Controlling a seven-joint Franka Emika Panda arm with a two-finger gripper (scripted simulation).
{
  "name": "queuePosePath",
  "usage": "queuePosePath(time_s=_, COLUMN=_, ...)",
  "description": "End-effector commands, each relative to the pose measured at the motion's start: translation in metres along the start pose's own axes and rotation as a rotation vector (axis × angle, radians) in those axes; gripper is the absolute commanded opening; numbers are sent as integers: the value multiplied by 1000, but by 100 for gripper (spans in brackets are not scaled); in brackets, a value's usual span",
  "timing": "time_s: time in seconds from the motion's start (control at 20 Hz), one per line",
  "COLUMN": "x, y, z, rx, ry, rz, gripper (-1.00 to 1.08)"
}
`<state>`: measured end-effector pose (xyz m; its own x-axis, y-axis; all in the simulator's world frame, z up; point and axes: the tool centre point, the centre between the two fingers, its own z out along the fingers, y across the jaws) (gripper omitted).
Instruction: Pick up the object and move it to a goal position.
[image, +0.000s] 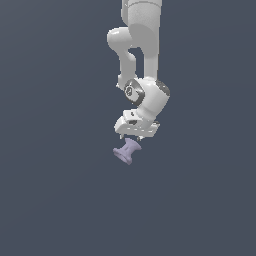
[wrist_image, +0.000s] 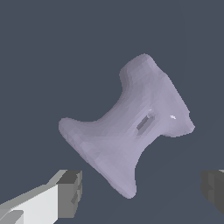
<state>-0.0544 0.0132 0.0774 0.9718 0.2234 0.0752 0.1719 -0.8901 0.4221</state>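
Observation:
The object (image: 128, 151) is a small pale lavender spool with flared ends and a narrow waist, lying on its side on the dark grey surface. It fills the middle of the wrist view (wrist_image: 127, 127), with a small slot showing near its waist. My gripper (image: 131, 137) hangs just above it on the white arm, pointing down. In the wrist view the gripper (wrist_image: 142, 190) is open. Its two fingertips (wrist_image: 70, 192) stand wide apart, near one flared end of the spool and not touching it. Nothing is held.
The plain dark grey surface (image: 55, 190) spreads around the object in both views. The white arm (image: 145, 50) comes down from the top of the exterior view. No goal marker shows.

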Motion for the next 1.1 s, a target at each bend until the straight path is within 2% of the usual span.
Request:
queuePosePath(time_s=0.0, x=-1, y=-1, z=0, rx=-2, ry=2, rz=-3, gripper=108)
queuePosePath(time_s=0.4, x=-1, y=5, z=5, rx=-12, ry=5, rz=9, gripper=108)
queuePosePath(time_s=1.05, x=-14, y=-10, z=11, rx=-39, ry=36, rz=-39, gripper=108)
